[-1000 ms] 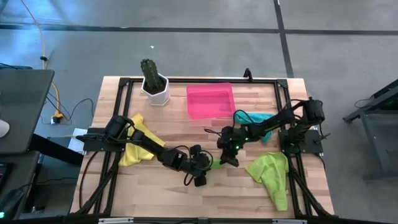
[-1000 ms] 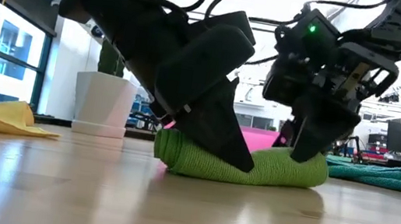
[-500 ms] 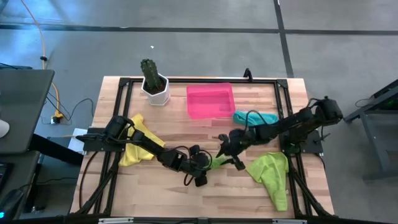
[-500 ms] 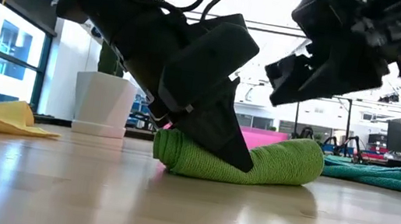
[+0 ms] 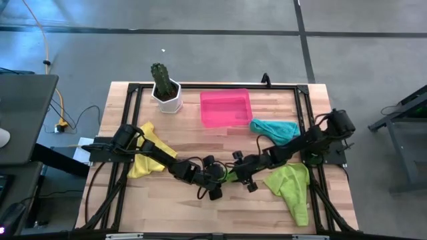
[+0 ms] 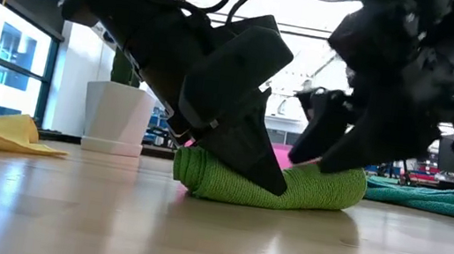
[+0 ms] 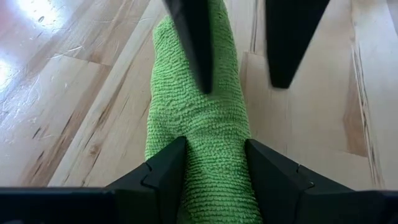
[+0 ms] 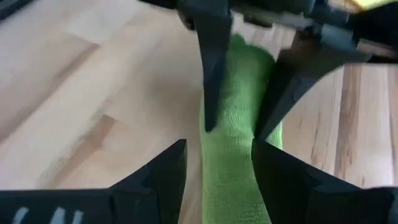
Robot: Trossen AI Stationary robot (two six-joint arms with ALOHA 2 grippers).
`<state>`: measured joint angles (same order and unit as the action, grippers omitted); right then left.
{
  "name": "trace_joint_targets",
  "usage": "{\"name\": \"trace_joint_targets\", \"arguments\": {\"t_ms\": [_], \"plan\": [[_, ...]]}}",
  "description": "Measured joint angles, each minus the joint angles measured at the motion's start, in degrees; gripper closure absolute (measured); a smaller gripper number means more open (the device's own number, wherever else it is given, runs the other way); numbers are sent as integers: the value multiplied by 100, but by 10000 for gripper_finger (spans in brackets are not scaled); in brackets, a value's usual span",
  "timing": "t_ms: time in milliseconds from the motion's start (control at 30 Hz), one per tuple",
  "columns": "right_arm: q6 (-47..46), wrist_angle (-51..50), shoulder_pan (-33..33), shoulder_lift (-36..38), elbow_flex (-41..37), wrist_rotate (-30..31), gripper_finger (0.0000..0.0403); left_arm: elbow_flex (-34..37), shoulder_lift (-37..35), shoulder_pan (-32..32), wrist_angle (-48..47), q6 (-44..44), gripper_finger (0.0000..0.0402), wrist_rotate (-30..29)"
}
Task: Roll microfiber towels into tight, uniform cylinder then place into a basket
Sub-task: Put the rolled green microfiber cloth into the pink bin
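The rolled lime green towel (image 6: 272, 184) is seen lying on the wood bench (image 5: 173, 200), near the middle, towards the front. The left pincer (image 5: 215, 180) is clamped on one end of the roll, w/ a finger (image 7: 163, 171) on each side. The right pincer (image 5: 245, 175) is set over the other end, fingers (image 8: 163, 169) apart, one each side; a squeeze can't be told. The pink basket (image 5: 226, 107) is seen at the back, w/ nothing in it. A teal towel (image 5: 275, 128) is laid just beside it. A 2nd lime green towel (image 5: 291, 187) is spread at the right front, a yellow towel (image 5: 145, 159) at the left. A cactus pot (image 5: 165, 89) is stood at the back.
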<state>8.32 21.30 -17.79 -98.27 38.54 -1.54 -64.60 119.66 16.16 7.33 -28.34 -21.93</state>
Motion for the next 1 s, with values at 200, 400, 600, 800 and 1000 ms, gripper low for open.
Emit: {"name": "trace_joint_targets", "arguments": {"t_ms": [200, 400, 600, 800, 1000], "plan": [[-225, 226, -5, -391, 11, 324, 231, 0, 2, 2, 26, -2, 243, 3], [-227, 212, -8, -419, 15, 515, 231, 2, 2, 2, 43, -2, 243, 4], [-227, -116, -8, -406, 33, 555, 231, 11, 17, 2, 249, 58, 243, 4], [-225, -237, -8, -406, 32, 561, 228, 13, 20, 2, 291, 64, 243, 10], [-225, -260, 3, -408, 26, 559, 205, 11, 20, 2, 315, 2, 243, 28]]}}
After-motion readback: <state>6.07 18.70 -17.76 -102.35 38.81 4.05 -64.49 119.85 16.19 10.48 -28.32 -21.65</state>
